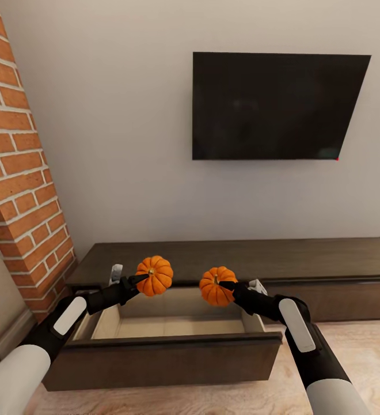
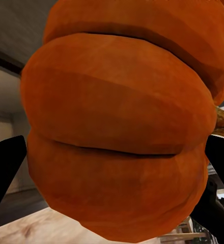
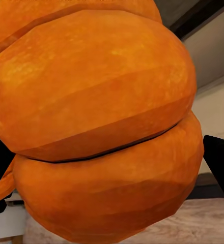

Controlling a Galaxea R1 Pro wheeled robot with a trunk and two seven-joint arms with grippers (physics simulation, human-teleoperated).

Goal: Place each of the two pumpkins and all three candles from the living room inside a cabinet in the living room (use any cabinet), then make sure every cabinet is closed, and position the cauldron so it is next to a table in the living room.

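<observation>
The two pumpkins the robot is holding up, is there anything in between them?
No. In the head view the left pumpkin and right pumpkin have only a bare gap between them, above the cabinet's open drawer.

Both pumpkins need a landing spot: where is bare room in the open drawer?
The pale floor of the open dark brown drawer is bare between its side walls. The two orange ribbed pumpkins hang above its back half.

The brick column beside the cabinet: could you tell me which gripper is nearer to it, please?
Left. The left gripper, shut on the left pumpkin, hangs over the open drawer on the brick column's side; the right gripper, holding the right pumpkin, is farther.
</observation>
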